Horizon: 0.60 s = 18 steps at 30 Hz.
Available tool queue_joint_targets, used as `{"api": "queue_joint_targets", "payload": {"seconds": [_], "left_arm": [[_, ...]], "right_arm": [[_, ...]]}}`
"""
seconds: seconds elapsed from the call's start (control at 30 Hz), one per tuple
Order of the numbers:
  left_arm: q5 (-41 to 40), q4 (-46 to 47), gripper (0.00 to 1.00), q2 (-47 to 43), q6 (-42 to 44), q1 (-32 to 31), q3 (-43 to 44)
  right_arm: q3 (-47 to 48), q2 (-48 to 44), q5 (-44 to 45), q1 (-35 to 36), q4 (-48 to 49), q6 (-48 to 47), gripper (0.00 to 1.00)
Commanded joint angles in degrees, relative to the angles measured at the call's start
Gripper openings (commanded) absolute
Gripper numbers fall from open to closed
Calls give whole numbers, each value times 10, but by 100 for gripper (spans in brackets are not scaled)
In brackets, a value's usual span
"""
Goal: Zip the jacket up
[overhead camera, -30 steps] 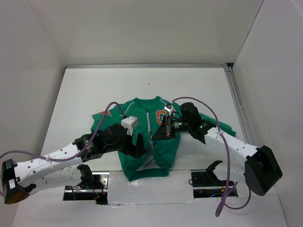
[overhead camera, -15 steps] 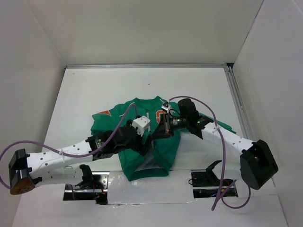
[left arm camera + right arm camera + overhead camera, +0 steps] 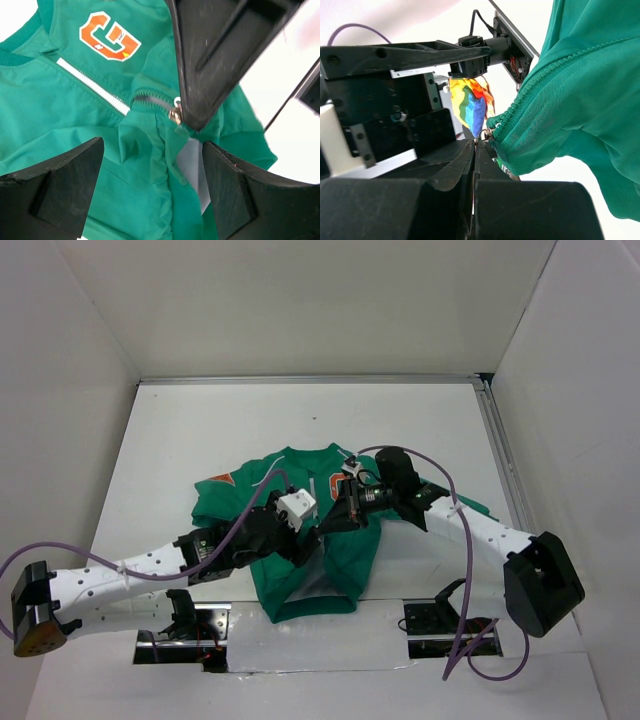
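The green jacket (image 3: 345,545) lies front up mid-table, with its orange "G" (image 3: 337,486) by the right arm. My right gripper (image 3: 335,521) is shut on the metal zipper pull (image 3: 485,134) and holds the zip line lifted; its point in the wrist view is (image 3: 476,146). In the left wrist view the pull (image 3: 175,114) sits at the tip of the right fingers (image 3: 210,60), with grey lining (image 3: 192,162) showing below it. My left gripper (image 3: 152,192) is open over bunched jacket fabric (image 3: 145,170) just below the pull; in the top view it (image 3: 312,540) is beside the right gripper.
Two black arm mounts on shiny plates (image 3: 190,625) (image 3: 440,622) stand at the near edge. A metal rail (image 3: 500,455) runs along the right side. White walls close in the table. Purple cables (image 3: 460,540) loop over both arms.
My left arm has swung right and forward, bringing its open gripper onto the jacket's front beside the right gripper. The right gripper stayed in place with the pull.
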Motion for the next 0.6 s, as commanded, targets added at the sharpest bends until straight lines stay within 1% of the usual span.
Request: {"api": "queue_joint_targets", "payload": {"seconds": [0.0,0.17,0.23,0.37,0.4,0.5,0.57], "left_arm": [[14,30,92,-10,41,-3,-11],[24,63,89,-35,72,-3,-27],[23,67,85,-31,79,-3,-28],[2,90,82,-4,91,-3,-19],[-6,95,80,11,95,-2,-16],[-18,101,78,38,100,-3,-8],[-40,103,76,46,100,-5,-4]], "right_arm": [[25,4,-21,-7,11,14,0],[24,5,-28,-9,13,19,0],[24,2,-27,-9,17,25,0],[24,-1,-35,-10,22,37,0],[23,1,-37,-10,25,45,0],[25,5,-45,-13,26,55,0],[24,7,-45,-13,25,63,0]]}}
